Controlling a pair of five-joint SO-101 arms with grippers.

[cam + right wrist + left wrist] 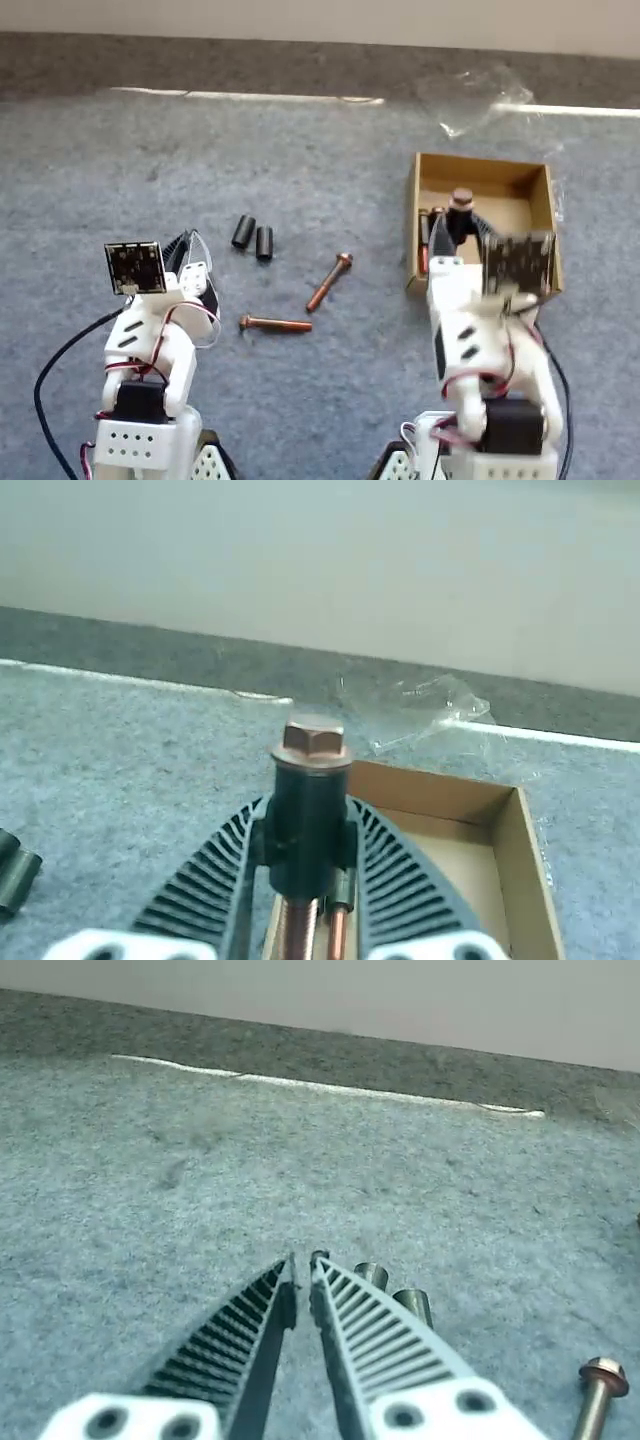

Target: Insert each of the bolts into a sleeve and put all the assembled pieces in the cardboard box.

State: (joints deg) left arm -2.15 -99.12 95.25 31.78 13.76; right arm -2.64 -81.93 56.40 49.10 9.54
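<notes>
Grey felt-like cloth covers your desk point(330, 160), with a crumpled plastic bag point(470, 100) at its far edge. Your right gripper point(460, 222) has its fingers clenched on an assembled piece point(306, 820), gripped across the sleeve with the bolt head up, and it hangs over the cardboard box point(535, 215). Your left gripper point(302, 1260) has its fingers drawn together on nothing, pointing ahead, with the two black sleeves point(243, 232) off to its right. One bolt point(330, 282) lies slanted between the sleeves and the box, and a second bolt point(276, 323) lies nearer the left arm. Expect the bolts to be stiff, dense and prone to rolling, so take each across the shank near the middle. The sleeves look smooth and light, so pinch them square across the barrel. A bolt would probably slide out if you tip the piece head down. The high view gives you both bolts whole, plus a finished piece point(424, 240) against the box wall on the bolts' side. The left wrist view catches just one bolt head at its edge, with the sleeves close to the right of its fingertips. The right wrist view adds a second copper shank just beside the held one.
</notes>
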